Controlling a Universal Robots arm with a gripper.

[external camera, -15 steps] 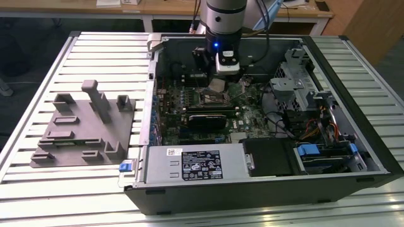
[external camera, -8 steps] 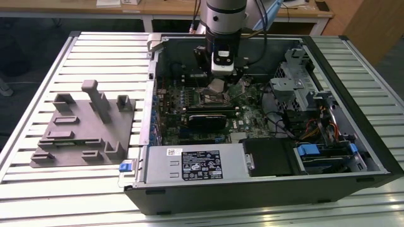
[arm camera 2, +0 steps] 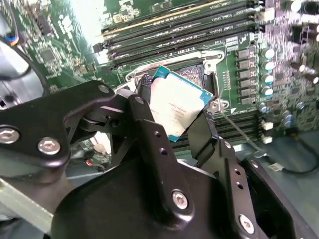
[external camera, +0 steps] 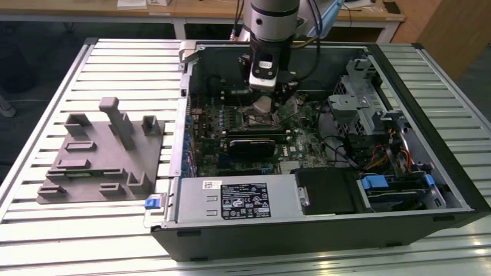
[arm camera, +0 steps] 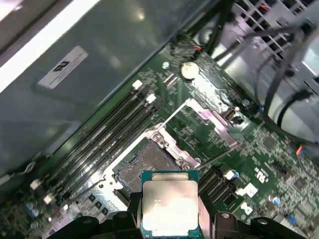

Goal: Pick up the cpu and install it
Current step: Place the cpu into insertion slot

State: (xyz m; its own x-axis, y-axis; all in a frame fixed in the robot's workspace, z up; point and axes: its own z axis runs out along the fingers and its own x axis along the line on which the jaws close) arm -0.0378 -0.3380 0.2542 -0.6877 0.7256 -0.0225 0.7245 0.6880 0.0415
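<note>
Now cpu (arm camera 2: 182, 99) gripped in end effector (arm camera 2: 175, 105), poised just above socket (arm camera: 144, 167).

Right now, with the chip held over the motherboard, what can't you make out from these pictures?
Small flat silvery-topped cpu: its gripped edges lie behind the black fingers in the second wrist view; its underside faces away in both wrist views.
Square metal-framed socket: partly behind the cpu in both wrist views, so the gap between them cannot be judged.
Exterior view: the cpu is too small to show its orientation.
</note>
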